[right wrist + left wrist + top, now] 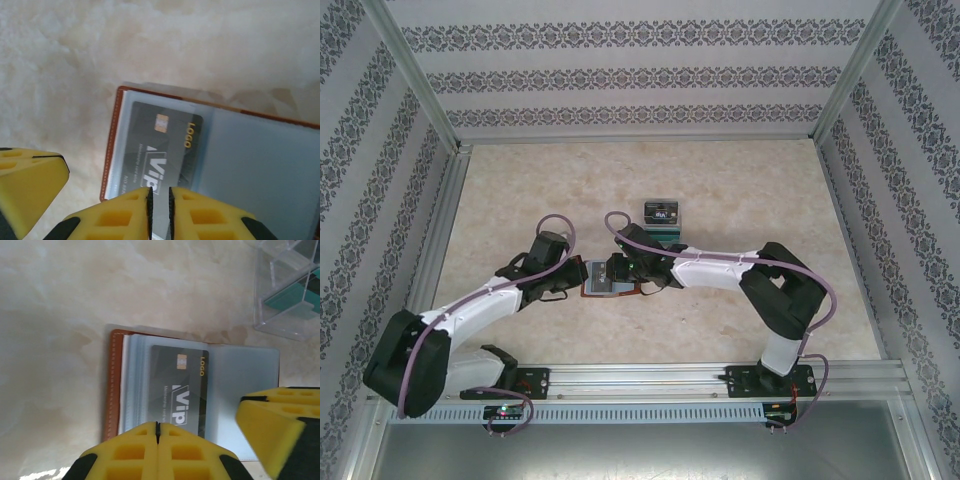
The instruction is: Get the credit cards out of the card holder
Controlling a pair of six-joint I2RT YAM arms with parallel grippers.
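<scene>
The card holder (pixel 225 155) lies open and flat at the middle of the tabletop (pixel 720 180), with a dark VIP card (pixel 160 150) in its clear sleeve. The left hand (pixel 157 432) is closed tight, fingers pressed together at the holder's edge. The right hand (pixel 160 197) stands a slit apart over the card's edge; I cannot tell whether it grips.
</scene>
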